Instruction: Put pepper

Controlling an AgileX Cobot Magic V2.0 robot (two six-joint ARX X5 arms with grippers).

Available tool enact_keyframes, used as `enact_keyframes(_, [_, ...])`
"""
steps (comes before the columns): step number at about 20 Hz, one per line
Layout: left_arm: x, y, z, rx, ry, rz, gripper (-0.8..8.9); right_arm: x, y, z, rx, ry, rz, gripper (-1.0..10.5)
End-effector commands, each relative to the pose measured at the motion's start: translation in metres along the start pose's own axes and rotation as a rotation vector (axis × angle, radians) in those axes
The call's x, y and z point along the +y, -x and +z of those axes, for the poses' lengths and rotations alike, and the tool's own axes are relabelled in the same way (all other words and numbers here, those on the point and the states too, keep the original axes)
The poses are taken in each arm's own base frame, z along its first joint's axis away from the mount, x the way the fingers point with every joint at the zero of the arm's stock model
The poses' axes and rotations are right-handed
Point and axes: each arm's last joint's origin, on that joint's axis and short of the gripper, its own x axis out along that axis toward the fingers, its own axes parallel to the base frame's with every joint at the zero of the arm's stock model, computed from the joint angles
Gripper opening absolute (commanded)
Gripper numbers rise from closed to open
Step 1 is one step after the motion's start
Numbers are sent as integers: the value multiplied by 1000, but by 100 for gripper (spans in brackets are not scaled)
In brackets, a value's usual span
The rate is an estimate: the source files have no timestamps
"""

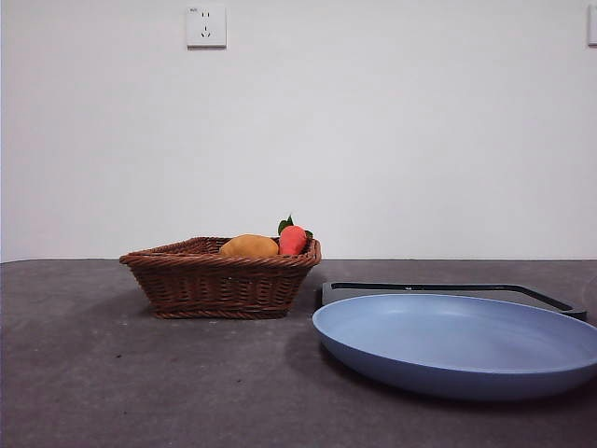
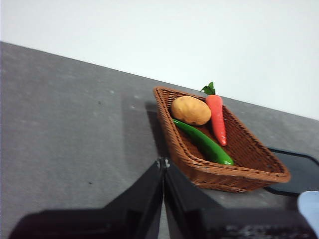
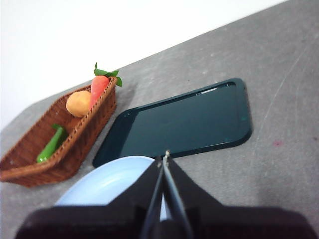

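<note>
The green pepper (image 2: 203, 142) lies inside the brown wicker basket (image 2: 259, 172) beside a yellow-orange fruit (image 2: 190, 110) and a red carrot-like item (image 2: 217, 118). It also shows in the right wrist view (image 3: 51, 144). In the front view the pepper is hidden behind the basket wall (image 1: 224, 285). My left gripper (image 2: 163, 162) is shut and empty, above the table short of the basket. My right gripper (image 3: 165, 155) is shut and empty, above the table short of the blue plate (image 3: 107, 181). Neither arm shows in the front view.
The blue plate (image 1: 457, 341) sits at the front right, with a dark flat tray (image 1: 448, 289) behind it. The tray also shows in the right wrist view (image 3: 184, 122). A white wall with a socket (image 1: 206, 26) stands behind the grey table.
</note>
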Motion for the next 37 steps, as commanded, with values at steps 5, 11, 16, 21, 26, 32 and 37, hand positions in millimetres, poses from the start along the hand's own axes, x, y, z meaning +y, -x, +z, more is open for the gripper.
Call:
enact_keyframes(5, [-15,10,35,-35,29,-50,7,20,11,44,-95,-24,44,5])
enact_keyframes(11, [-32,11,75,25,0,-116,7,38,11,83,9,1,40,5])
enact_keyframes(16, [-42,3,103,160,-62,-196,7,54,8,117,199,69,89,5])
enact_keyframes(21, [-52,-11,130,297,-103,-322,7,69,11,146,409,203,112,5])
enact_keyframes(26, [-59,-18,151,434,-133,-385,6,79,16,166,546,306,123,5])
enact_keyframes(32, [-62,-20,163,492,-145,-377,132,80,15,171,583,311,119,132])
enact_keyframes(37, [-62,-20,163,503,-133,-375,389,79,9,170,607,290,112,326])
